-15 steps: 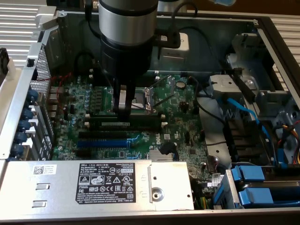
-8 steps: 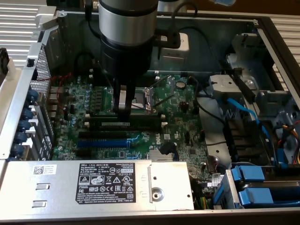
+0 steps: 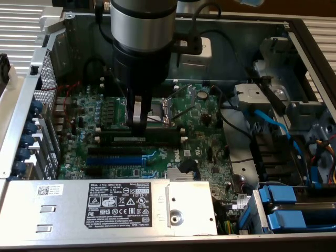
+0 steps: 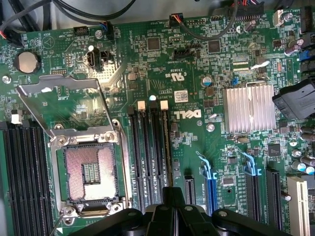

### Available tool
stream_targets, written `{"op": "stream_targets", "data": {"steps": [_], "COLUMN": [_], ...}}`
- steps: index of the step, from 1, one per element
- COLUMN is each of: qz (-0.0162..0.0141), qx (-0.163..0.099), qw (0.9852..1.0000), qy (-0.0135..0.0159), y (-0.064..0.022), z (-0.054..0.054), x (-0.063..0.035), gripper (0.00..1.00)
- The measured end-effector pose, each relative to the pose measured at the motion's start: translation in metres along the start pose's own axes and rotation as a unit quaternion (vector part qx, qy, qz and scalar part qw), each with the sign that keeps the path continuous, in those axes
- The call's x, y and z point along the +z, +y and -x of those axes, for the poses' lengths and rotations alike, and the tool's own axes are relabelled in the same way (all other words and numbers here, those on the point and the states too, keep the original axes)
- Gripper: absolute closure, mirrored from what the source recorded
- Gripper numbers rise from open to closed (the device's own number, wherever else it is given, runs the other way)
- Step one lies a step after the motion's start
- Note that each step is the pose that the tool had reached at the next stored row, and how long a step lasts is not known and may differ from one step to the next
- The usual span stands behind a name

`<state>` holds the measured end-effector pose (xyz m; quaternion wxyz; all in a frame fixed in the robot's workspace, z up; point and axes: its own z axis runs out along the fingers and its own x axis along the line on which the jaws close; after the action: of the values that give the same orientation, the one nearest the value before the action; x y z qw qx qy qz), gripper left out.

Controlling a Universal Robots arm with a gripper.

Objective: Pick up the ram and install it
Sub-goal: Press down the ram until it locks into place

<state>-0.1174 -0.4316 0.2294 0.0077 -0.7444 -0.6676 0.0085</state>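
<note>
Nearest the camera in the exterior view lay the power supply (image 3: 105, 202), and beyond it the motherboard (image 3: 205, 157). Over the memory slots (image 3: 139, 140) the hand (image 3: 137, 125) stood with its fingers drawn narrow, tips down on the ram (image 3: 157, 131). That green stick lay along a near slot beside the open CPU socket (image 3: 160, 111), its long axis running left to right, directly under the hand. From the wrist, the ram (image 4: 165, 147) ran straight away from the hand (image 4: 173, 204) among the slots (image 4: 145, 152).
</note>
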Motion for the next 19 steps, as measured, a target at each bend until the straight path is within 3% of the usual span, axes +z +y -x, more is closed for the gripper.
{"op": "stream_targets", "data": {"steps": [19], "qz": [-0.0001], "qx": [0.0], "qw": [1.0], "qy": [0.0008], "y": [0.0001], "z": [0.0007], "x": [0.0007], "gripper": [0.9]}}
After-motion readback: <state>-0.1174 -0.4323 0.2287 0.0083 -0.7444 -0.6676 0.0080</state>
